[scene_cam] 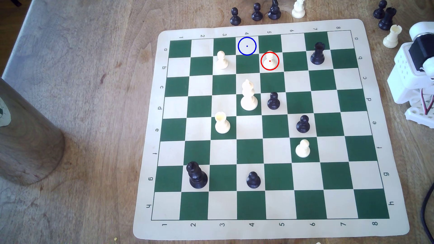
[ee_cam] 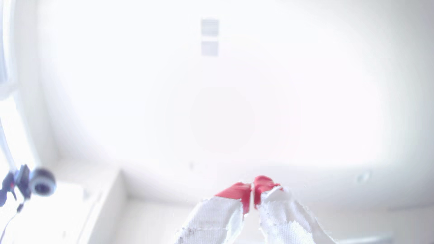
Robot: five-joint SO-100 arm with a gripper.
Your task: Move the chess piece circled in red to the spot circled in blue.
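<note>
Pawn in red ring: cream-white pawn point(scene_cam: 269, 59) standing upright on a cream square in the second row from the far edge, fifth column counted from the exterior view's left; I see nothing touching it.
Near pieces: black pawn point(scene_cam: 253, 180) on a cream square and a taller black piece point(scene_cam: 196, 175) to its left in the exterior view, both towards the near side of the board point(scene_cam: 258, 228).
Middle pieces: white pawn point(scene_cam: 302, 148) on green, black pawn point(scene_cam: 303, 124) just beyond it, white rook point(scene_cam: 222, 122) further left.
Centre: tall cream bishop point(scene_cam: 248, 95) with a black pawn point(scene_cam: 273, 101) just to its right.
Blue spot: blue-ringed cream square point(scene_cam: 247, 46) in the far row, bare, diagonally far-left of the ringed pawn.
Far row neighbours: white pawn point(scene_cam: 221, 60) to the left, black rook point(scene_cam: 317, 53) to the right.
Arm: white base point(scene_cam: 413, 77) off the board's right edge, well apart from the pawn.
Gripper: gripper point(ee_cam: 252, 194) in my wrist view, red tips pressed together with nothing between them, pointed at a bright washed-out room.
</note>
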